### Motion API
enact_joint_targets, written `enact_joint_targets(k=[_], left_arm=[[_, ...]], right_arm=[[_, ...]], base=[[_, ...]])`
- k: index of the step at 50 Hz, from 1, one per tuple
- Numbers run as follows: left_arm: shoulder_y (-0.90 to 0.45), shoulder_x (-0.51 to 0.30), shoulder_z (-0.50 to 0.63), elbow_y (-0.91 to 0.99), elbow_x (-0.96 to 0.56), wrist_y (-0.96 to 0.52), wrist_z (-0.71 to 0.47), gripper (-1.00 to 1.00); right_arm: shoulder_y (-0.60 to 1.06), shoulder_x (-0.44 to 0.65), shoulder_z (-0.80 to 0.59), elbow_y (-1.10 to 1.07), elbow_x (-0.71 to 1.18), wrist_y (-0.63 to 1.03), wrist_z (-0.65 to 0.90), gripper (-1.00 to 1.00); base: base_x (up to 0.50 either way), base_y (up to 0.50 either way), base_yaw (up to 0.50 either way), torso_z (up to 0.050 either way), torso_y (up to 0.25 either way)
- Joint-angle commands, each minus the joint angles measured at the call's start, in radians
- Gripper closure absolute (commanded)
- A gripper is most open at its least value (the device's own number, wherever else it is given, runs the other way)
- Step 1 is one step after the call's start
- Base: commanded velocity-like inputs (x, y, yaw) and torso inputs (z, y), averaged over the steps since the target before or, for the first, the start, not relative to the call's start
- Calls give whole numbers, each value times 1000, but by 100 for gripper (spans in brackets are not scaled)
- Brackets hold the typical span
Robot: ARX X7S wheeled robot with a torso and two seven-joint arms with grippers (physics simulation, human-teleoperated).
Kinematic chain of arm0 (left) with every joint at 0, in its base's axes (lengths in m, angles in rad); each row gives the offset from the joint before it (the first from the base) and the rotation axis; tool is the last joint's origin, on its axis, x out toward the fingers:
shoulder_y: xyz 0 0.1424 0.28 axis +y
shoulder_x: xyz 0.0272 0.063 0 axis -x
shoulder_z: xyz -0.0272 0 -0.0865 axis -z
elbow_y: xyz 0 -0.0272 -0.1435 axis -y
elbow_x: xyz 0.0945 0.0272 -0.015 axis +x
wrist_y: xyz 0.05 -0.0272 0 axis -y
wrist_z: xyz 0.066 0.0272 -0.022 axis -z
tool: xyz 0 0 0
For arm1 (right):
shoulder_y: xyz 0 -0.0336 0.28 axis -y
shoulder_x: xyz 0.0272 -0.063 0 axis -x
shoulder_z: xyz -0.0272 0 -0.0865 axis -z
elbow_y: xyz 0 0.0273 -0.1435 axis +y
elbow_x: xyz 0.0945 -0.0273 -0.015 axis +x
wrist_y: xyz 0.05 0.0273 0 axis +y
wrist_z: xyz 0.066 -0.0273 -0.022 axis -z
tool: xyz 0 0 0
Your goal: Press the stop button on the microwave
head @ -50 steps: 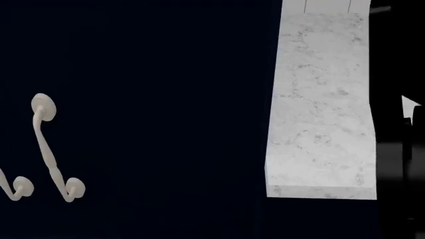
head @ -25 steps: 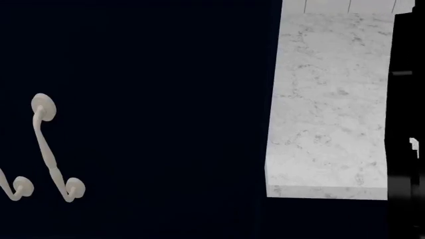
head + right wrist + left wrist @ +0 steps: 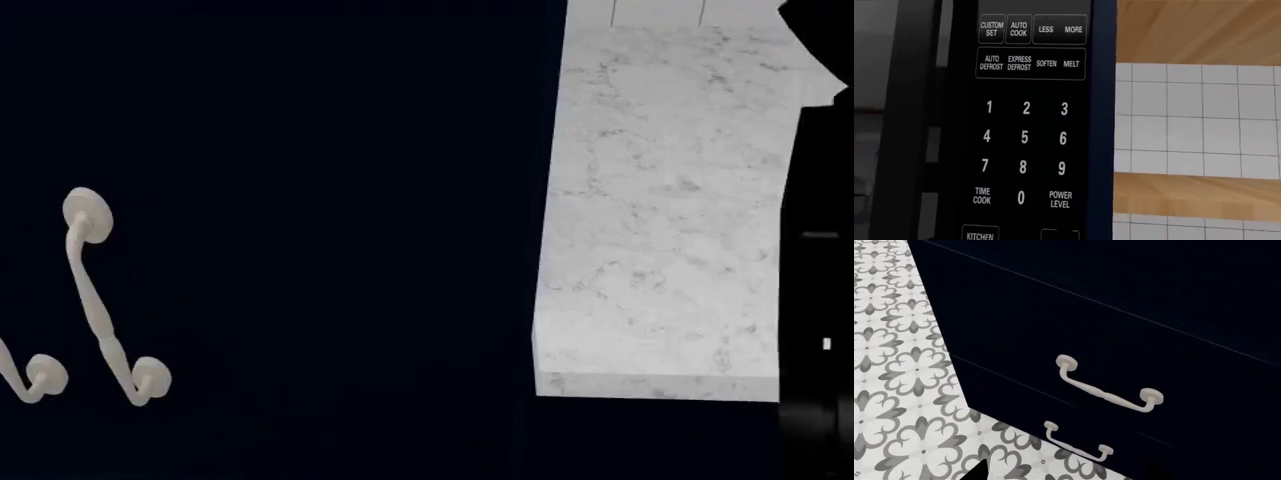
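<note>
The microwave's black control panel [image 3: 1031,125] fills the right wrist view. It shows preset keys at the top, the number pad, POWER LEVEL and a cut-off KITCHEN key [image 3: 981,235]. No key marked stop shows; an unlabelled key outline [image 3: 1059,234] sits at the frame's lower edge. My right gripper's fingers do not stand out against the black panel. My right arm [image 3: 817,260] is a dark shape at the head view's right edge. My left gripper [image 3: 1066,472] hangs open and empty over the patterned floor, beside dark drawers.
A marble countertop [image 3: 654,220] runs along the right of the head view, next to dark navy cabinet fronts with cream handles [image 3: 94,290]. Dark drawers with cream handles [image 3: 1107,392] stand over grey-and-white floor tiles [image 3: 901,390]. White wall tile and wood [image 3: 1194,130] lie beside the microwave.
In the head view the dark right arm has shifted toward the right edge. More countertop shows. The cabinet and handles have not moved.
</note>
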Motion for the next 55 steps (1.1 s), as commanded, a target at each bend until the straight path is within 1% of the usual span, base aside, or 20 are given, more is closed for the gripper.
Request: enact_joint_targets(k=[1, 30, 38, 45, 55], left_arm=[[0, 0, 0, 1, 0, 0, 0, -100], [0, 0, 0, 1, 0, 0, 0, -100], [0, 0, 0, 1, 0, 0, 0, -100], [0, 0, 0, 1, 0, 0, 0, -100], [0, 0, 0, 1, 0, 0, 0, -100]], right_arm=[[-29, 4, -12, -10, -10, -30, -11, 100], [-50, -17, -97, 93, -81, -117, -84, 100], [-36, -32, -116, 175, -112, -158, -115, 100], [-37, -32, -117, 165, -110, -153, -101, 100], [-61, -20, -106, 87, -71, -113, -64, 100]], base=[[0, 0, 0, 0, 0], [0, 0, 0, 0, 0], [0, 0, 0, 0, 0], [0, 0, 0, 0, 0], [0, 0, 0, 0, 0]])
